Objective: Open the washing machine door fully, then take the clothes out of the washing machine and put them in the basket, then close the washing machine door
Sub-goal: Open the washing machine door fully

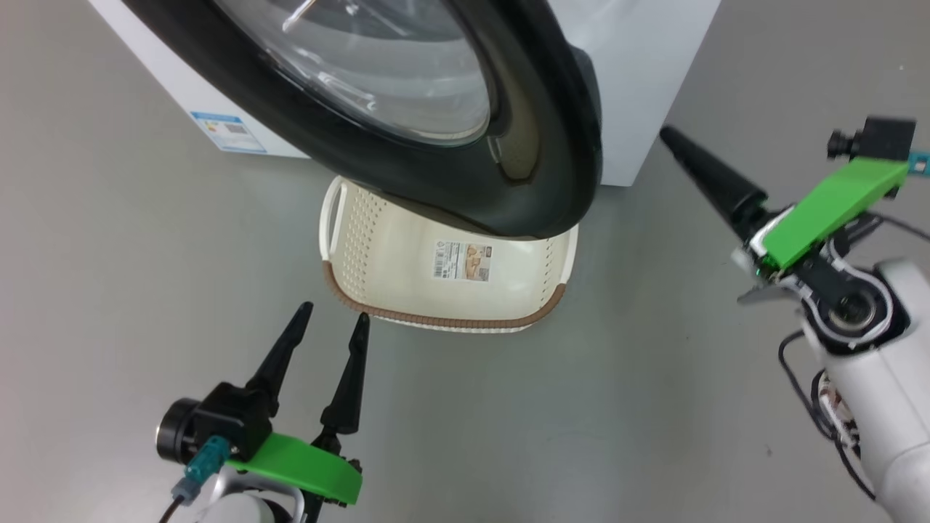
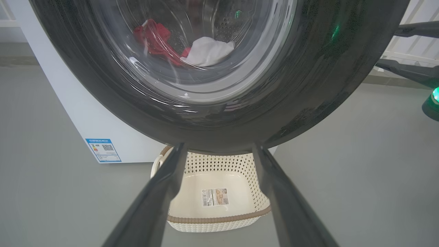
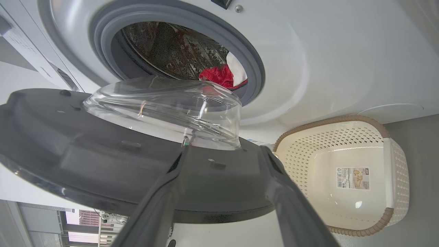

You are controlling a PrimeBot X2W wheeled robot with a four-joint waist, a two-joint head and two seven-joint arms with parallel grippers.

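While only half open, washing machine door (image 1: 465,192): should be shoved wider from 3 o'clock
right gripper (image 3: 224,154): spread, empty
left gripper (image 1: 334,312): spread, idle

Red and white clothes (image 2: 205,51) show through the washing machine door (image 2: 308,85); the basket (image 2: 219,178) sits below it. The left gripper (image 2: 218,146) stands spread beneath the door's rim.

One washing machine (image 1: 639,87), one washing machine door (image 1: 545,145), one basket (image 1: 436,319), two claws, left claw (image 1: 334,311) and right claw (image 3: 224,151), and two visible bunches of clothes (image 2: 161,37), one red, one white
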